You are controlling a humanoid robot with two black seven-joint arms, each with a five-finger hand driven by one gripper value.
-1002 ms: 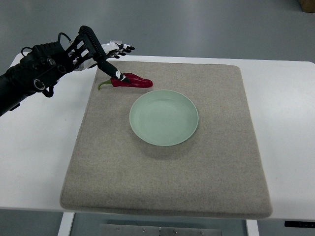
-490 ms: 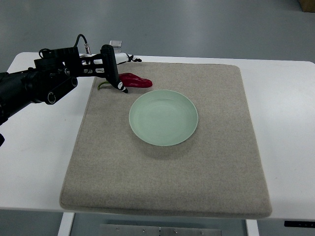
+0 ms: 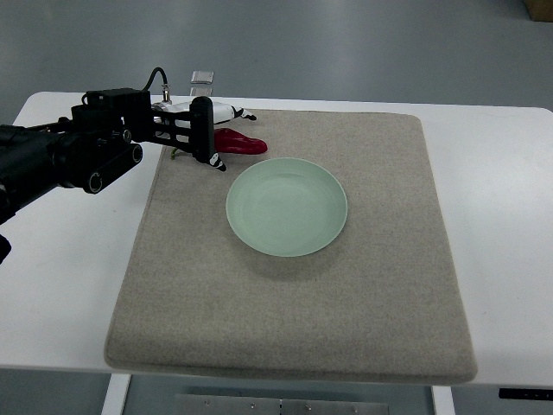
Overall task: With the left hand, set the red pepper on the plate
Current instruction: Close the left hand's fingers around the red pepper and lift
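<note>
- One hand in view: the left hand (image 3: 194, 130), its arm coming in from the plate's left; no right arm to be seen.
- Red pepper (image 3: 239, 143) lies on the grey mat (image 3: 294, 311), just off the pale green plate's (image 3: 328, 233) upper-left rim, not on it.
- Pepper's long axis runs roughly left-right; pointed end toward the plate, stem end hidden behind the hand.
- Left hand sits over the pepper's stem end, on the side away from the plate. Black fingers (image 3: 204, 130) hang down across it.
- Whether the fingers actually clamp the pepper or only drape beside it, I cannot tell from here.
- Judgement: once held, the carry is short, down and to the right onto the plate.
</note>
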